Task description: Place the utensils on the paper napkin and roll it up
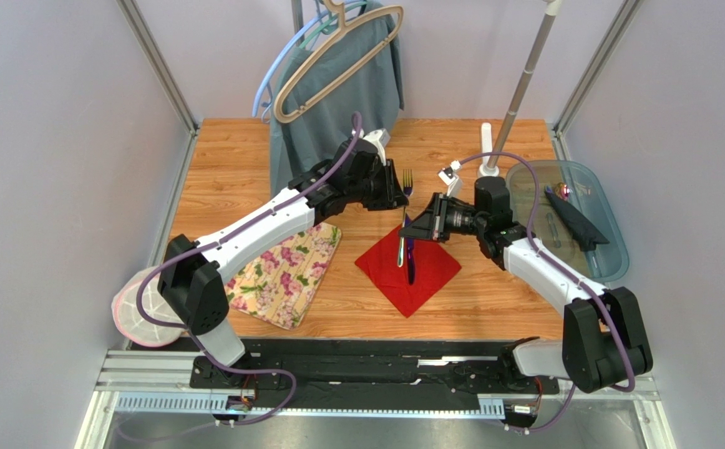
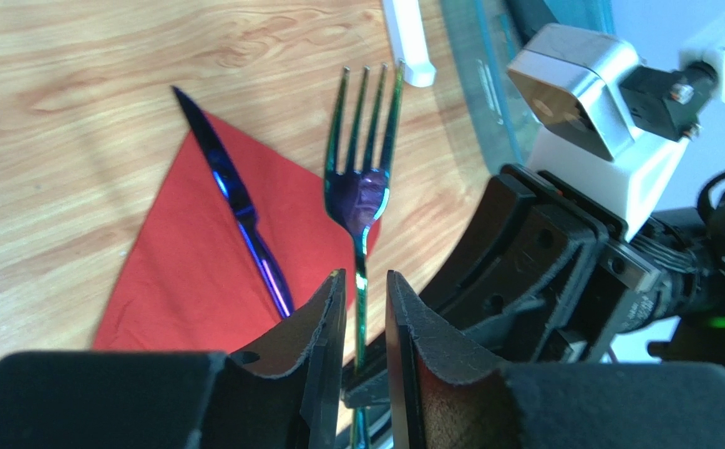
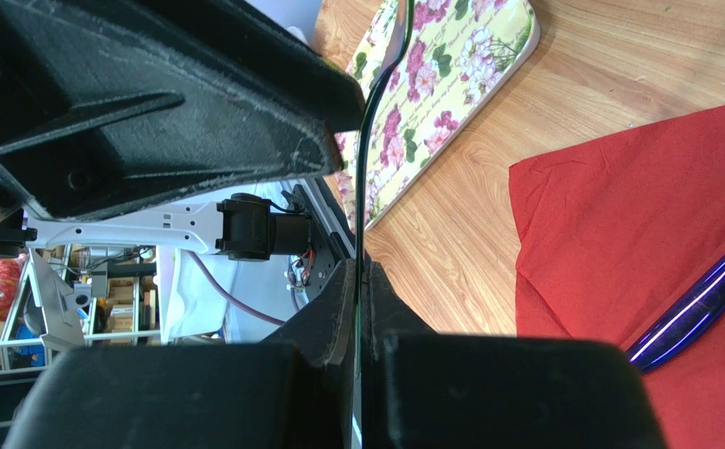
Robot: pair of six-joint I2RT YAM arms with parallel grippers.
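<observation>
- An iridescent green-purple metal fork (image 2: 361, 192) is being pinched at its thin handle by the tightly closed right gripper (image 3: 359, 271), above the bright red square paper napkin (image 1: 429, 281).
- The left gripper (image 2: 364, 281) is being seen narrowly parted around that handle, apparently not touching it.
- A blue-purple metal knife (image 2: 230, 192) is being borne on the napkin.
- The fork is being judged light, stiff and slick, and best gripped mid-handle.

Purple knife (image 2: 235, 201) lies on red napkin (image 2: 188, 271); fork (image 2: 361, 192) held aloft.
</observation>
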